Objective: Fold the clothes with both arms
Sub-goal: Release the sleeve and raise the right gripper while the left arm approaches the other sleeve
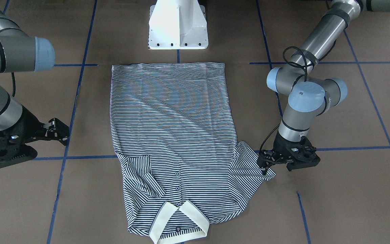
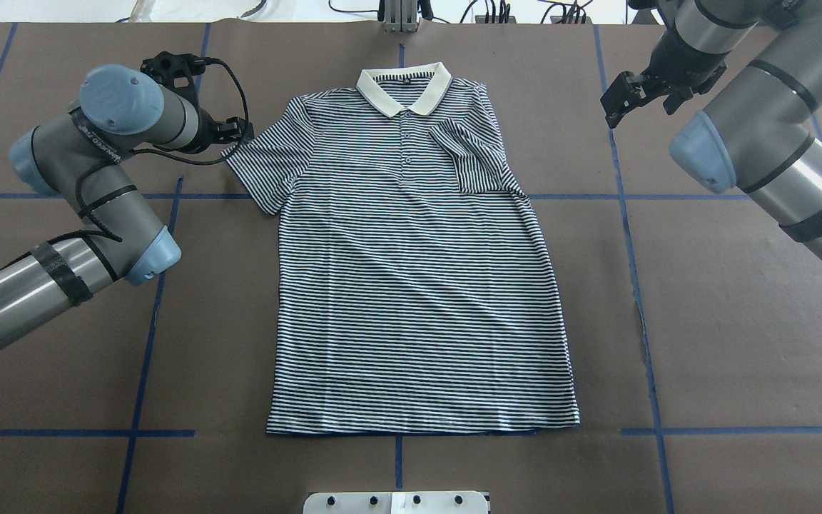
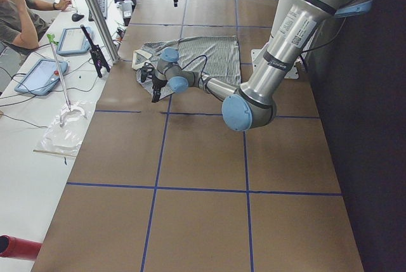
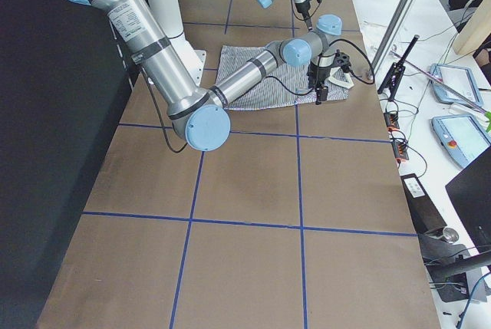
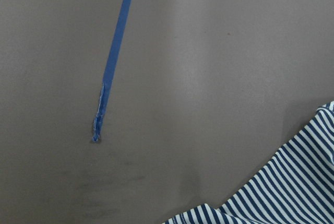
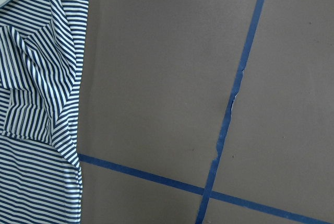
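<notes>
While left end effector [image 1: 264, 167] sits at left sleeve [image 2: 268, 160] tip, jaw state unreadable, polo shirt [image 2: 418, 285] lies flat mid-bench [image 2: 739, 321], right sleeve [image 2: 475, 160] folded in. Right end effector [image 2: 625, 100] hangs clear, fingers apart. Likely step: left-sleeve fold. Next: pinch hem, carry toward buttons.

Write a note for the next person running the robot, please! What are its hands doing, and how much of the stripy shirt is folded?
Left gripper: at the tip of the spread-out left sleeve; grip unclear.
Right gripper: open, empty, off the cloth.
Polo shirt: flat, front up, collar away from the robot.
Done: right sleeve folded onto the chest.
To do: left sleeve, then the body.
</notes>
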Available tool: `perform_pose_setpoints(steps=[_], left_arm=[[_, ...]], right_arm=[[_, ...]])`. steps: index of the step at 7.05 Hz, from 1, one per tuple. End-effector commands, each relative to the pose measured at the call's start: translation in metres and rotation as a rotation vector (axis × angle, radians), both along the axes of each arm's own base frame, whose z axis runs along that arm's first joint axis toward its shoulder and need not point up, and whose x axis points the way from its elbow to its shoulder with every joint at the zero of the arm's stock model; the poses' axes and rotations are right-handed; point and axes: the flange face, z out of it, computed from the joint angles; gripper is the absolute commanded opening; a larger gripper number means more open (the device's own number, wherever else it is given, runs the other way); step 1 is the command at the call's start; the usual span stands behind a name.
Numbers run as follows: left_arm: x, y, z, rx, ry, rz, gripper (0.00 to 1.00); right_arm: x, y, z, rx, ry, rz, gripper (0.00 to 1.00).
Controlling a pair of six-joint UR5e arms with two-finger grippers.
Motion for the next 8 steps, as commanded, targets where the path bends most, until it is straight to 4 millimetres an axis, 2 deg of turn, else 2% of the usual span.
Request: perform_pose_setpoints(steps=[1,3,5,6,8], left_arm=[[0.0243,-0.0042,0.0027,0.004,-0.018,-0.023,1.00],[0.0266,-0.0032,0.0023,0.003,-0.017,-0.021,0.94],[0.0273,-0.0024,0.0043,0.002,-0.021,-0.020,0.80],[0.0275,-0.0026,0.0026,0.003,-0.020,-0.020,0.64],[0.0284,-0.0032,-0.0041,0.007,-0.013,-0.019,0.21]], right_arm=[[0.0049,0.0003,0.0015,-0.012,-0.012,0.000,1.00],[0.0068,-0.0022,0.0006,-0.013,-0.013,0.002,1.00],[0.0053,-0.0018,-0.0018,-0.014,-0.019,-0.002,1.00],[0.0070,-0.0024,-0.0020,-0.016,-0.022,0.000,1.00],[0.0081,-0.0026,-0.0012,-0.015,-0.022,0.000,1.00]])
